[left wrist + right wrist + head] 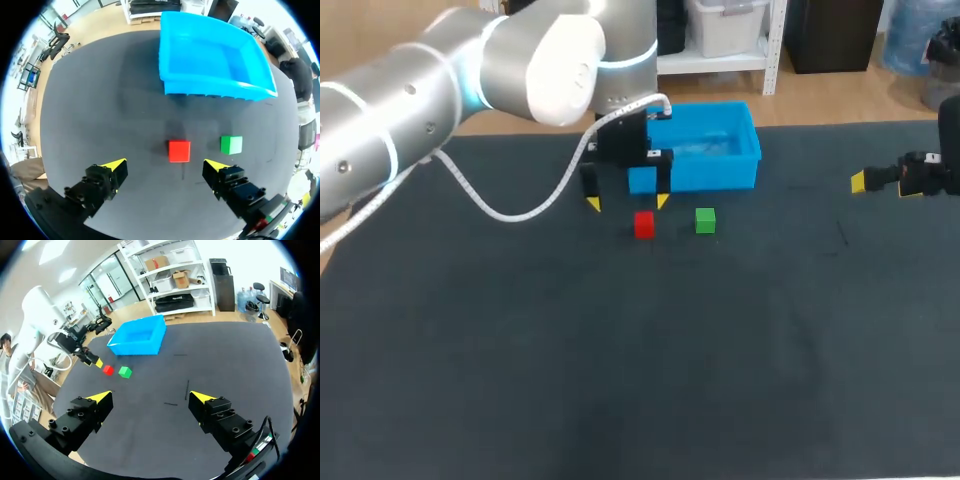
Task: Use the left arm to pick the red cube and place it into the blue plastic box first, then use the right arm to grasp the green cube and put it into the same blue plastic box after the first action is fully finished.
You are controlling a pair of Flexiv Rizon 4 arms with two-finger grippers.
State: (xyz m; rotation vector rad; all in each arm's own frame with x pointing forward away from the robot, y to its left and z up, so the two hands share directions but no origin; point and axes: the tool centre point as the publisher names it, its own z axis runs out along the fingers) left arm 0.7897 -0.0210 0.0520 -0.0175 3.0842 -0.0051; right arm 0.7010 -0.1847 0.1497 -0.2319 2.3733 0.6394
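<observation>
Blocking the blue box's (720, 150) left end, the left fingers (592, 203) stand apart.

A table (620, 380) with a dark charcoal, matte top fills the scene. A few short thin marks (187, 389) lie on its surface. Light falls evenly from above, and the shadows are soft and faint.

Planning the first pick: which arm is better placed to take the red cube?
Left. The left pincer, open, hangs just short of the red cube; the right pincer sits far off across the table.
</observation>
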